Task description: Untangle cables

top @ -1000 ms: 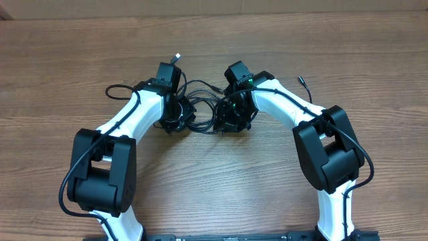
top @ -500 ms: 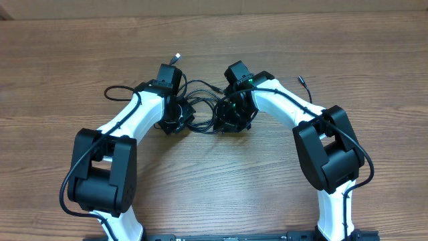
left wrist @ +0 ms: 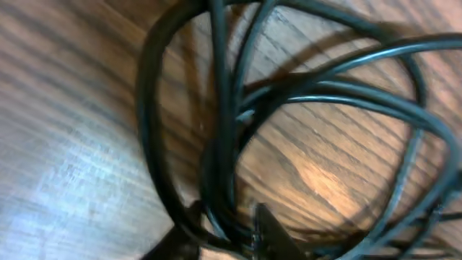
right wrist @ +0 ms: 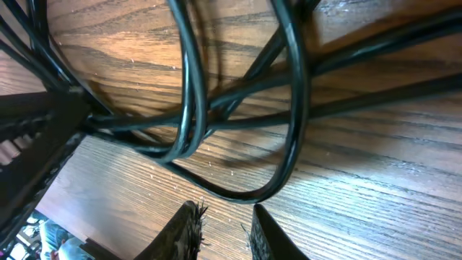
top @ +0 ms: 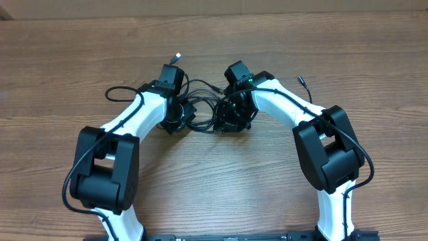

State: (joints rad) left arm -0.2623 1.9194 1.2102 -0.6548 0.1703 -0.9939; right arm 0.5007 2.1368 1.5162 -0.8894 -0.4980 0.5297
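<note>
While both arms crowd the knot mid-table (top: 214,181) | left gripper (left wrist: 225,235) nearly closed, closing on strands of cables (top: 200,110), likely to anchor them | right gripper (right wrist: 222,231) slightly parted, empty, tips just short of a loop, likely lining up a pull | beyond: silver plug (top: 178,57) lies loose.

Cables (top: 200,107): several thin, black, flexible strands looped over one another in a single tangle on the tabletop (top: 214,40), about mid-field.

Left wrist view, blurred: overlapping rings with strands crossing near the centre (left wrist: 216,144).

Right wrist view: one U-shaped loop crossed by straighter runs (right wrist: 292,108).

A silver-tipped plug (top: 177,57) lies at the far edge of the tangle. A separate plug end (top: 301,79) lies well to the right and possibly belongs to the same set.
</note>
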